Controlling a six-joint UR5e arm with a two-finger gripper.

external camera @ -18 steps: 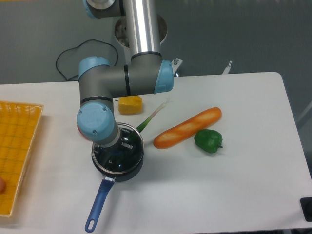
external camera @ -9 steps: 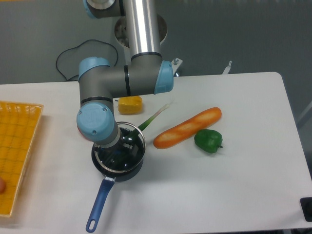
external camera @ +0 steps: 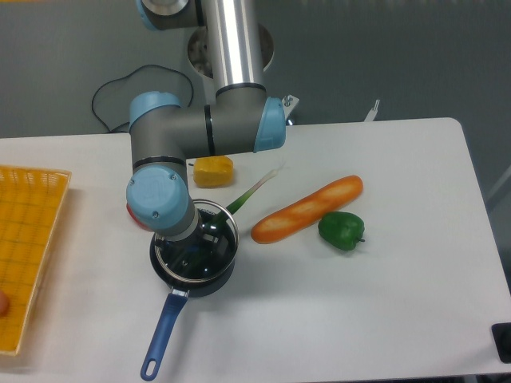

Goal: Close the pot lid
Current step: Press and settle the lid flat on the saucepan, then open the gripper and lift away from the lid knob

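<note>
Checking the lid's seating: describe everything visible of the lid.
The lid is round clear glass with a thin metal rim, lying over the dark pot, its rim showing from about the left round to the upper right. The arm's wrist hides its centre, so no knob shows. Whether it sits fully seated or slightly tilted cannot be told.

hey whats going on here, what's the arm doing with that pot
The arm's end effector is down over the pot, whose blue handle points toward the camera. The glass pot lid sits over the pot but looks tilted, its far rim raised, so not clearly seated. The end effector is opened and not gripping it. A baguette and green pepper lie to the right.
</note>
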